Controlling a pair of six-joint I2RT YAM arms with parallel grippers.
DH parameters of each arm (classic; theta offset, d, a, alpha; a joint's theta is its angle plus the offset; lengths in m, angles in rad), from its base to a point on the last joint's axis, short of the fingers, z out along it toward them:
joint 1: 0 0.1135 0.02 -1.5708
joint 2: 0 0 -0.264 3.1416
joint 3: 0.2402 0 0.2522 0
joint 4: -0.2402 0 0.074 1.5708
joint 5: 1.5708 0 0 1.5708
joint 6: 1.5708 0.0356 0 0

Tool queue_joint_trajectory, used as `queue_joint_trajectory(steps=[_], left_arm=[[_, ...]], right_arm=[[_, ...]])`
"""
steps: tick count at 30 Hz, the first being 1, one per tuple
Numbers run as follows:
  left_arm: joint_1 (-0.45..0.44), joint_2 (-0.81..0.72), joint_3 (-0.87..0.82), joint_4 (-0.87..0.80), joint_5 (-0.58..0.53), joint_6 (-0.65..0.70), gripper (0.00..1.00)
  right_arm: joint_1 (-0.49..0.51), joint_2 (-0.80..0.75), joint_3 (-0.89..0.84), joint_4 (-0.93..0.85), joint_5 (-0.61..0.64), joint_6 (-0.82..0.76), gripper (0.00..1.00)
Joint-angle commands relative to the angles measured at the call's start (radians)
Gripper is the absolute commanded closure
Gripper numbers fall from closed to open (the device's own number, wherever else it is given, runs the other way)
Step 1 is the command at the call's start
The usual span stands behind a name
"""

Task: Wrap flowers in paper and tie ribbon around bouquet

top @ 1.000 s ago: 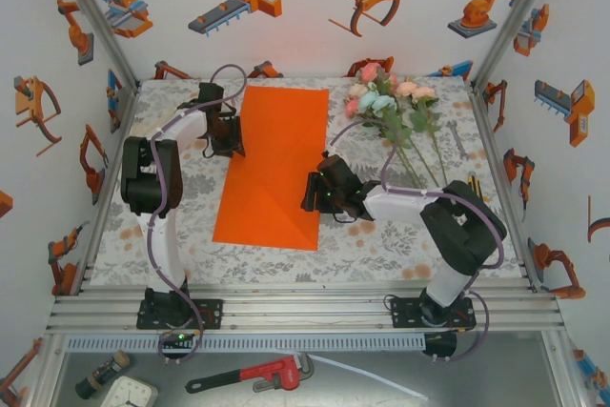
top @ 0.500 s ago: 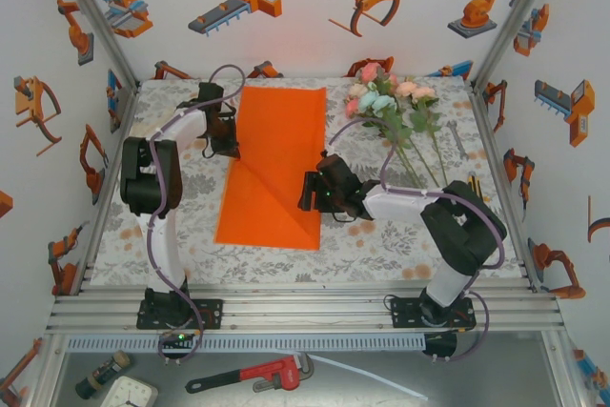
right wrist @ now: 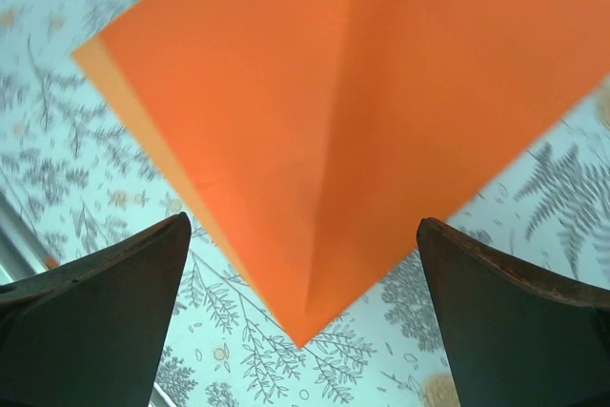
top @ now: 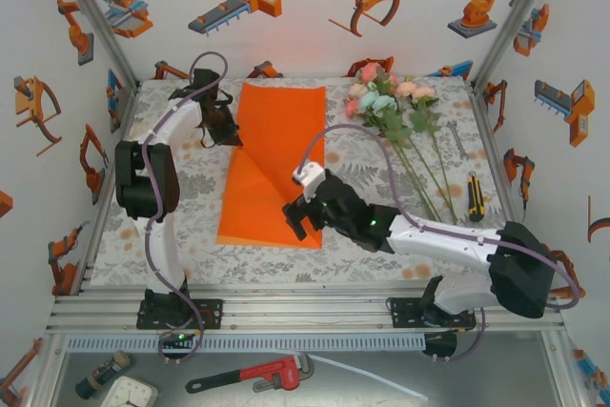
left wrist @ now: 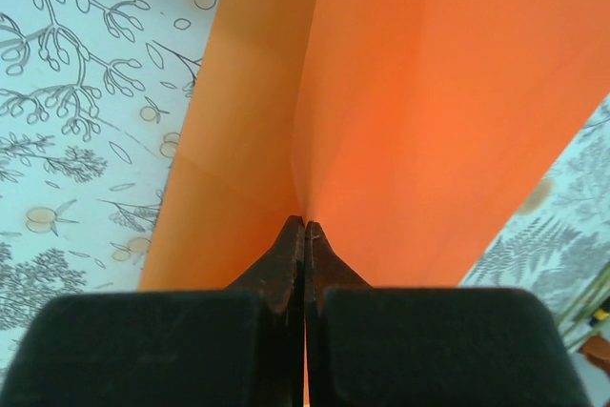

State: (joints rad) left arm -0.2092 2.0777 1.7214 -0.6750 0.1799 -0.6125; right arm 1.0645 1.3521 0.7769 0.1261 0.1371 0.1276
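The orange paper (top: 276, 164) lies on the floral cloth, its left edge pulled up into a diagonal ridge. My left gripper (top: 225, 127) is at the sheet's far left edge, shut on the paper (left wrist: 429, 92), which rises as a pinched fold from the closed fingertips (left wrist: 291, 240). My right gripper (top: 292, 220) hovers open above the sheet's near right corner. In the right wrist view that corner of the paper (right wrist: 334, 102) points down between the spread jaws of the right gripper (right wrist: 303, 228), touching neither. The flowers (top: 389, 102) lie at the back right, stems toward the front.
A grey spanner (top: 457, 140) and a yellow-and-black tool (top: 474, 195) lie on the cloth right of the stems. Below the table's front rail (top: 305, 310) are a red pipe wrench (top: 257, 376) and a thin white strip (top: 367, 378). Printed walls close in three sides.
My left gripper shut on the paper's left edge and rose a little. The right arm stretched forward and left to the near corner, its jaws opening wide.
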Motion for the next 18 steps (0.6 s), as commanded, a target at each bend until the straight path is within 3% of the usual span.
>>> queue_joint_trajectory(steps=[1,7,13,16,18], left_arm=[[-0.011,-0.059,0.002,-0.060,0.024,-0.123,1.00],[-0.033,-0.139,-0.024,-0.048,0.064,-0.226,1.00],[-0.065,-0.197,-0.038,-0.025,0.041,-0.328,1.00],[-0.077,-0.198,-0.037,-0.024,0.023,-0.368,1.00],[-0.086,-0.196,-0.034,-0.023,0.030,-0.391,1.00]], right_arm=[[0.057,0.104,0.050,0.074,-0.009,-0.159,0.07],[0.084,0.236,0.162,0.031,0.153,-0.134,0.01],[0.082,0.320,0.230,0.105,0.101,-0.126,0.01],[0.083,0.358,0.310,0.073,0.145,0.003,0.01],[0.083,0.381,0.366,0.017,0.263,0.179,0.02]])
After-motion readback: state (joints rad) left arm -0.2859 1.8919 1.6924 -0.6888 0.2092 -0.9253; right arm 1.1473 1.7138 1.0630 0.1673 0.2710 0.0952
